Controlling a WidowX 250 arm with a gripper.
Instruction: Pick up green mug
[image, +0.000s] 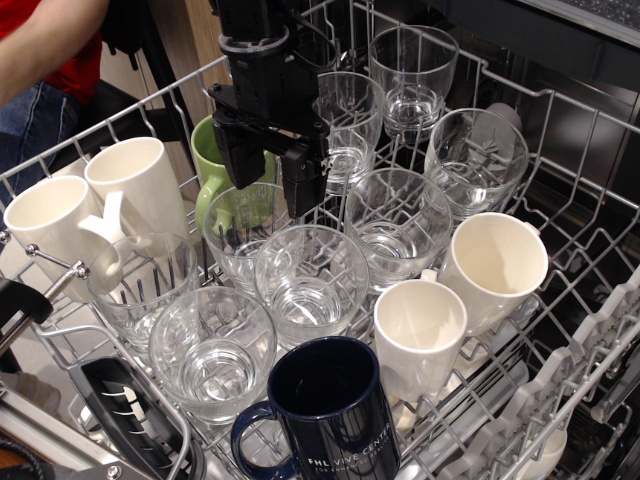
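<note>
The green mug (212, 165) stands in the back left part of the dishwasher rack (560, 110), its loop handle turned toward the front left. Much of it is hidden behind my gripper and a clear glass (243, 232) in front of it. My black gripper (270, 180) hangs from above at the mug's right side. Its jaws are open and empty. The left finger (240, 160) overlaps the mug's rim area, and the right finger (302, 190) sits to the right of the mug over the glasses. I cannot tell whether a finger touches the mug.
Two cream mugs (140, 185) lie left of the green mug and two more (490, 265) at the right. Several clear glasses (398, 220) fill the middle and back. A dark navy mug (335, 410) stands at the front. A person's arm (45, 50) is at the top left.
</note>
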